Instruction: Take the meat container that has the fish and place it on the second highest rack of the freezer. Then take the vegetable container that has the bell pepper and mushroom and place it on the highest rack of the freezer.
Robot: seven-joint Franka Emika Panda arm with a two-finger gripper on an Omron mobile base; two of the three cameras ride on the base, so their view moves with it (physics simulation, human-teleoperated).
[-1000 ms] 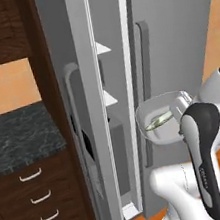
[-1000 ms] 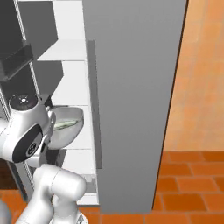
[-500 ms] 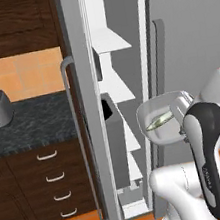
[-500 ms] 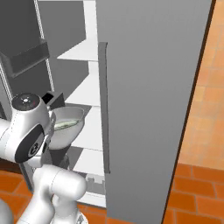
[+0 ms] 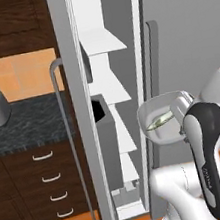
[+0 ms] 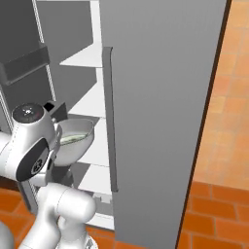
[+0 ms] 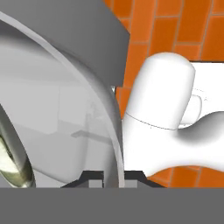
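Now the whole scene sits differently from a second ago: the freezer [image 5: 131, 103] has slid toward the middle of the left base view and its open compartment shows wider, with more white shelves [image 5: 101, 40] in sight, which reads as the base driving and turning to face the opening, not as the freezer moving. Relative to the arm, nothing has shifted: the gripper [image 5: 180, 115] stays clenched on the rim of the pale, translucent meat container [image 5: 159, 119], and the container hangs at the same spot beside the forearm as it did before. Inside it lies the fish [image 5: 160, 120], a slim silvery-green streak across the bowl; in the hand view its greenish edge [image 7: 13, 164] shows at the lower left behind the container's curved wall [image 7: 94, 109], with the jaws pinching that wall at the bottom. The container is held in front of the freezer's open compartment, just outside the gap between the open door with its long bar handle [image 5: 69, 139] and the closed right door [image 6: 160, 97], at about the level of the middle shelves; in the right base view it hovers near a shelf edge [image 6: 90, 102] but does not rest on one. My reading is that the approach is nearly done and the carry is secure; what remains is to lift and push the container in onto the second highest rack, clearing the door edge on the way.
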